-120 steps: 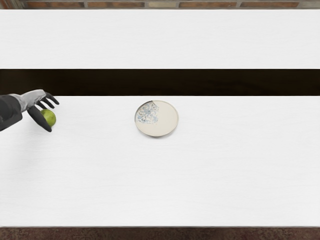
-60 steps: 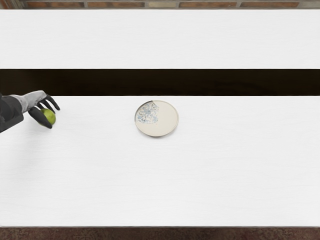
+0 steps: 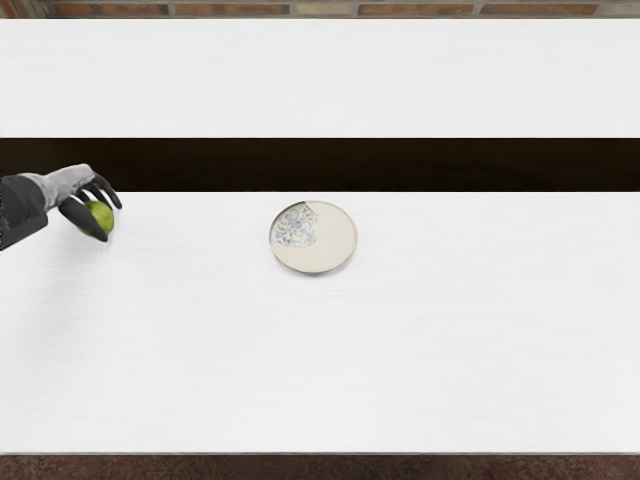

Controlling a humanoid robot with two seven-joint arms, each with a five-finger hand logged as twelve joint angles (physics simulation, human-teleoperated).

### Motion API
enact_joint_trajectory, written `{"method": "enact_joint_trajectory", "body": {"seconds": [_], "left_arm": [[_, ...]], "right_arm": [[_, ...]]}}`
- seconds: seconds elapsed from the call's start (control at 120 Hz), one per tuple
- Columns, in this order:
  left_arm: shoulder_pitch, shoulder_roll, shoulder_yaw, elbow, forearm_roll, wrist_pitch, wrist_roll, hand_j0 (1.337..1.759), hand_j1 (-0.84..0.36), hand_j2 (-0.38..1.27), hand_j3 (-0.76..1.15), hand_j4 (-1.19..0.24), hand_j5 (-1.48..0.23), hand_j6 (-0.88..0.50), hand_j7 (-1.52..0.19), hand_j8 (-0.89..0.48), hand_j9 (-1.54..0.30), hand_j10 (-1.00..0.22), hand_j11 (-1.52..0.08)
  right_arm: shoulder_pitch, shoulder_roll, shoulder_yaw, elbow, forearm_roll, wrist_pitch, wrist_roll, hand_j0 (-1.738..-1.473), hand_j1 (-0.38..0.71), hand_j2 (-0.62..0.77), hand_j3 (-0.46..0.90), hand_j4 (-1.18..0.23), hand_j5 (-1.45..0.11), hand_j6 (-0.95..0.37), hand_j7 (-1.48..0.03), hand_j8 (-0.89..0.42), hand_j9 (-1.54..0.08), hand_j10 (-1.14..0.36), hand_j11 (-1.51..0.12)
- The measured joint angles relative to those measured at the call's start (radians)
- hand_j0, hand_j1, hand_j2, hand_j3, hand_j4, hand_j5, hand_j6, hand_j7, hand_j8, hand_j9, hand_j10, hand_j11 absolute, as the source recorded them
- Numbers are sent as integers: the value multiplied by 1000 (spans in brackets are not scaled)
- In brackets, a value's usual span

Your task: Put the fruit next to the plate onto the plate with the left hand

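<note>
White table [image 3: 400,380], dark gap [image 3: 400,165], second white surface [image 3: 400,80], brick wall [image 3: 400,8], brown floor [image 3: 300,468].

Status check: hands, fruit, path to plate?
Left hand shut on green fruit, far left of table. Right hand not in view. Plate holds nothing yet, well right of the fruit. Nothing between them.

A broad white bench [image 3: 400,360] meets a dark gap [image 3: 400,165] along its far edge, beyond which lie a second white surface [image 3: 400,80] and a red brick wall strip [image 3: 420,8].
</note>
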Motion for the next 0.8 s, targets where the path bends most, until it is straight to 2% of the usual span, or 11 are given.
{"method": "enact_joint_trajectory", "body": {"seconds": [0.075,0.225,0.458,0.467,0.483,0.525,0.767,0.8], "left_arm": [[-24,-11,-1,-3,-2,-2,0,1656,-322,222,0,-609,-819,-462,-822,-426,-813,-566,-811],[-58,-60,-1,-6,-8,-5,1,1656,-323,237,0,-610,-815,-467,-818,-428,-811,-571,-809],[-105,-164,-8,-7,-21,-6,33,1657,-321,274,0,-607,-815,-485,-816,-439,-810,-579,-802],[-110,-171,-8,-7,-21,-6,34,1657,-316,288,0,-610,-809,-472,-809,-477,-807,-623,-799],[-117,-182,-9,-7,-23,-6,36,1657,-316,291,0,-609,-810,-481,-810,-461,-807,-635,-798],[-129,-202,-11,-7,-29,-6,38,1657,-306,259,0,-606,-811,-501,-811,-463,-806,-630,-801],[-169,-333,-12,-7,-74,-7,72,1657,-315,322,0,-589,-823,-515,-811,-466,-807,-621,-806],[-182,-351,-12,-7,-84,-7,78,1657,-300,272,0,-587,-824,-514,-811,-471,-808,-624,-806]], "right_arm": [[0,0,0,0,0,0,0,-1658,-349,0,0,0,0,0,0,0,0,0,0],[0,0,0,0,0,0,0,-1658,-349,0,0,0,0,0,0,0,0,0,0],[0,0,0,0,0,0,0,-1658,-349,0,0,0,0,0,0,0,0,0,0],[0,0,0,0,0,0,0,-1658,-349,0,0,0,0,0,0,0,0,0,0],[0,0,0,0,0,0,0,-1658,-349,0,0,0,0,0,0,0,0,0,0],[0,0,0,0,0,0,0,-1658,-349,0,0,0,0,0,0,0,0,0,0],[0,0,0,0,0,0,0,-1658,-349,0,0,0,0,0,0,0,0,0,0],[0,0,0,0,0,0,0,-1658,-349,0,0,0,0,0,0,0,0,0,0]]}}
